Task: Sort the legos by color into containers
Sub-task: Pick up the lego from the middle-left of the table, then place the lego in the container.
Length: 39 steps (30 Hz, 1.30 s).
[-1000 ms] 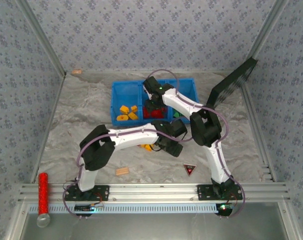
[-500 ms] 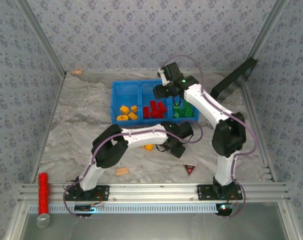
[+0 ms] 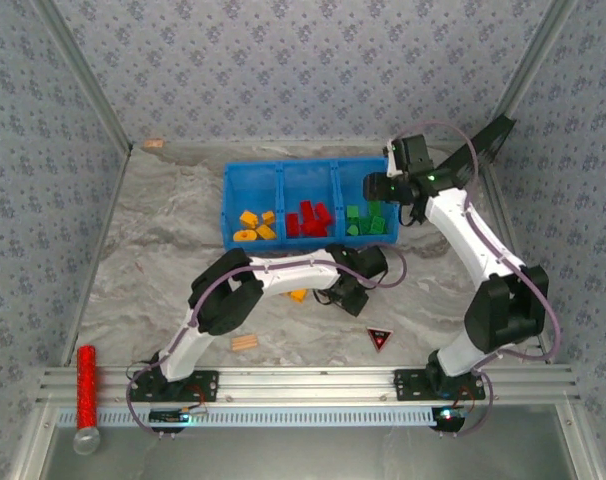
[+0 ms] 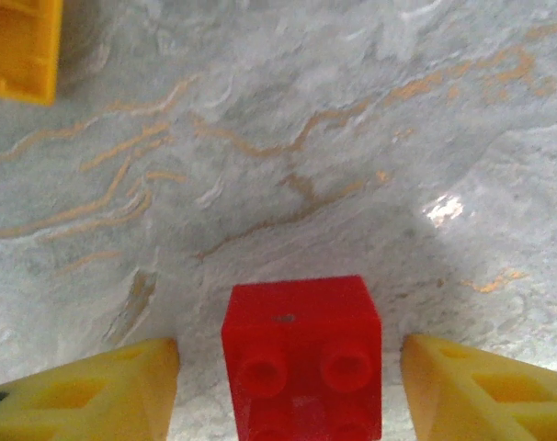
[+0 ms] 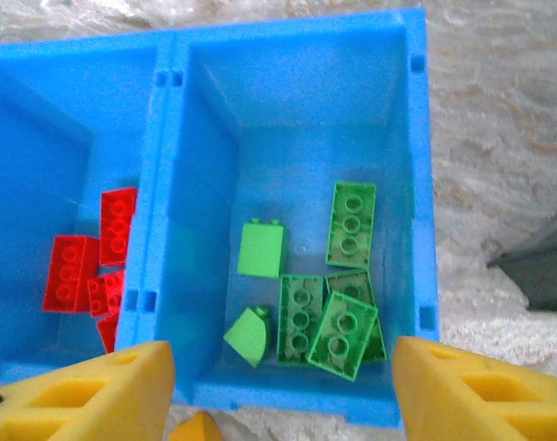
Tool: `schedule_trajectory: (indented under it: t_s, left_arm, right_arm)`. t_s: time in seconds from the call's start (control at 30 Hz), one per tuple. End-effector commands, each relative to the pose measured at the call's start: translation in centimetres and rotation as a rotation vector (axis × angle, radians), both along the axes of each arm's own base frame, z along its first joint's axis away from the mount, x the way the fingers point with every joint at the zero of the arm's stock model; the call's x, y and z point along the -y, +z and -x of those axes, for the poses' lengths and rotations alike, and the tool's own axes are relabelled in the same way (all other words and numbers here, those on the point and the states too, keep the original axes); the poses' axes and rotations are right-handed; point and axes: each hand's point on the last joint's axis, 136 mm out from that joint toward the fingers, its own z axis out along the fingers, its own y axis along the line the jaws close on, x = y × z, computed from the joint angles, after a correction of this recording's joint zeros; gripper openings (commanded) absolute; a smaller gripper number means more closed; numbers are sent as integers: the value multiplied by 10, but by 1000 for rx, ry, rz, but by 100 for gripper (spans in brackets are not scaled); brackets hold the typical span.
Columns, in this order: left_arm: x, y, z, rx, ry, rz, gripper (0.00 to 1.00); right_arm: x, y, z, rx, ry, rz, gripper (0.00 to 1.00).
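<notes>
The left gripper (image 4: 288,344) has its jaws parted either side of a red brick (image 4: 301,322), with a sliver of table showing between each yellow finger and the brick, so it straddles the piece without gripping it. The jaws have been drawing in over the last second, and I judge a pinch is close. The brick, studs showing, sits on the marbled table (image 4: 306,110) in front of the blue bin (image 3: 258,178), with an orange brick (image 3: 297,295) lying loose nearby. The right gripper (image 5: 281,344) stands open and empty, looking down on the right-hand compartment (image 5: 297,101) where the green legos (image 5: 329,303) lie. Beside it the middle compartment (image 5: 39,138) holds the red legos (image 5: 76,266), and the yellow legos (image 3: 253,225) sit in the left one. A second ago this arm was down over the middle compartment; it has since swung away to the bin's right end. That clears the red compartment just as the left arm readies a red piece for it, so the sort looks nearly done, with the red and orange bricks on the table left to place
</notes>
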Motion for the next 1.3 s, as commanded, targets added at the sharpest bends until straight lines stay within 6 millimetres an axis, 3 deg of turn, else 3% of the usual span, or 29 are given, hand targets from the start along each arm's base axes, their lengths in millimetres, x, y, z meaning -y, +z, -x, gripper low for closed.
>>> schedule_trajectory:
  t_s: [0.0,0.17,0.33,0.37,0.47,0.6,0.67,0.87,0.97,1.1,1.27]
  left_arm:
    - [8,-3,-2,15,-23,-12,60]
    - [8,-8,2,5,-28,-30,51]
    - [-1,-8,7,-9,-18,-68,40]
    - [-5,-5,8,-18,-12,-80,37]
    - [-14,9,6,-26,17,-86,32]
    - [-24,41,-7,-28,66,-36,30]
    - [-29,64,-20,-9,83,-4,30]
    - [-45,142,-88,132,137,93,30]
    - [-50,166,-125,197,168,141,30]
    - [-51,172,-173,253,205,176,30]
    - [-41,151,-211,247,220,187,30]
  right_arm:
    - [6,-7,14,-24,-28,-37,65]
    - [23,-13,31,-40,-71,-31,65]
    - [44,-3,46,-15,-136,-67,65]
    - [48,-13,52,-37,-144,-73,65]
    - [57,-20,66,-53,-175,-95,65]
    - [66,-33,87,-86,-213,-107,66]
    - [65,-41,98,-106,-227,-139,66]
    - [38,-74,131,-197,-170,-267,66]
    - [21,-79,140,-188,-108,-291,67]
    - [-2,-82,148,-168,12,-225,68]
    - [-25,-90,148,-177,132,-79,69]
